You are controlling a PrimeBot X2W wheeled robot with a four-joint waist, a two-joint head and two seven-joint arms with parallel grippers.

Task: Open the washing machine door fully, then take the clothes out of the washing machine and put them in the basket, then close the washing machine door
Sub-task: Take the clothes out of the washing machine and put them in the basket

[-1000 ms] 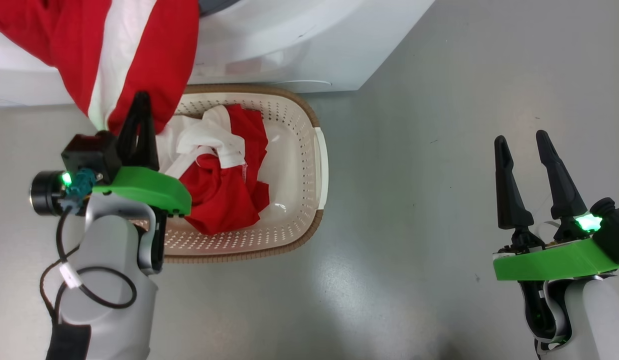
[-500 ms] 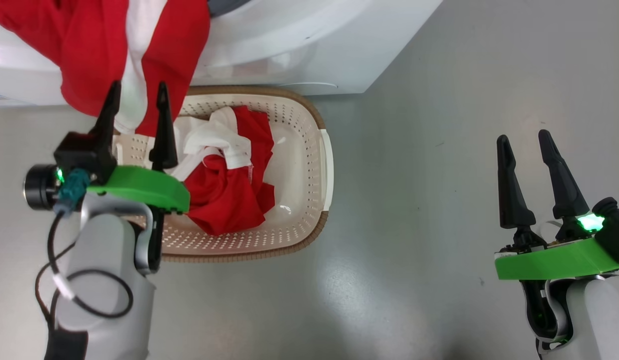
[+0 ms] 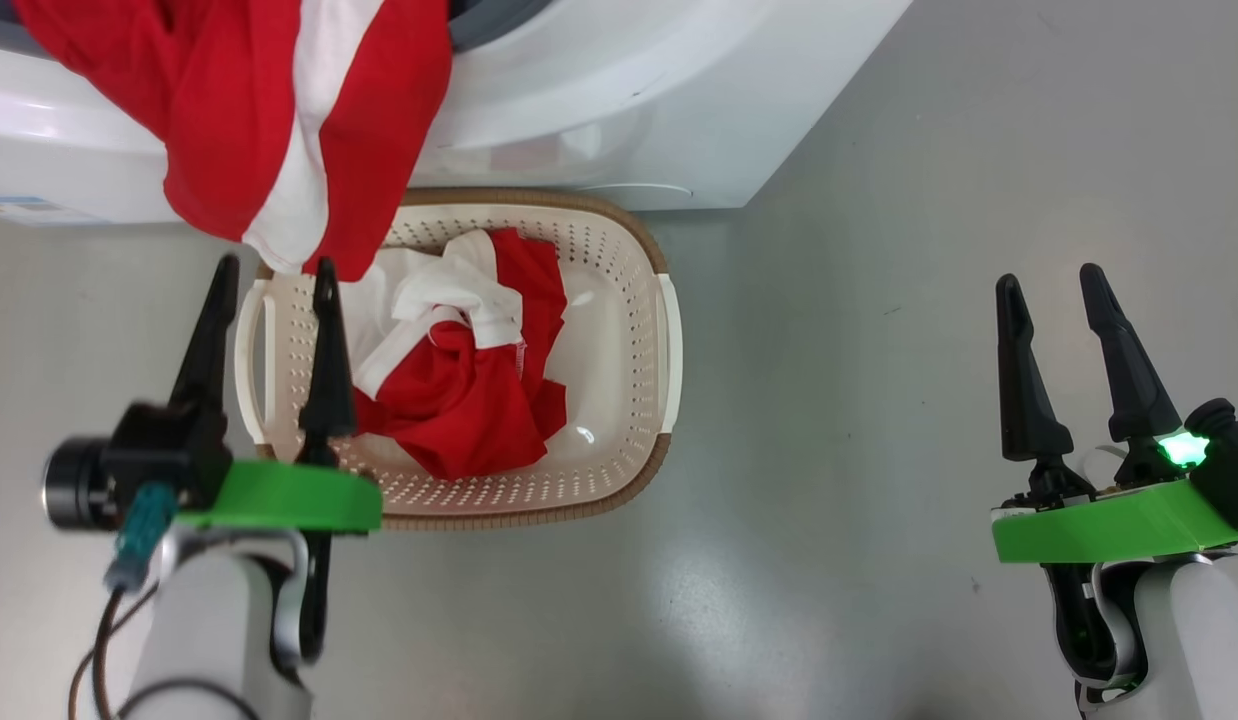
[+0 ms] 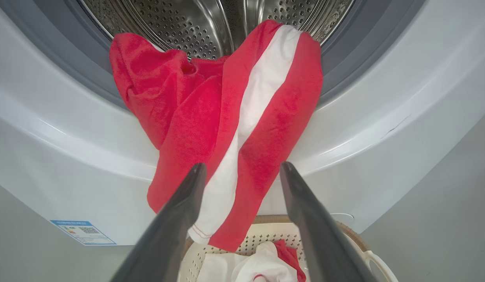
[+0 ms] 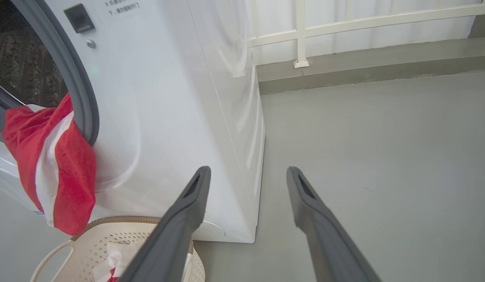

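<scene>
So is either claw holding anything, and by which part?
Nothing held. Left claw and right claw both open; red garment hangs from the washing machine.

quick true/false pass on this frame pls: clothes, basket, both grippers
1. A red garment with a white stripe hangs out of the drum over the washing machine front. True.
2. The left gripper is shut on that garment. False: its fingers stand apart and are not closed on the cloth.
3. The basket is empty. False: a crumpled red and white garment lies in it.
4. The right gripper is open and holds nothing. True.
</scene>
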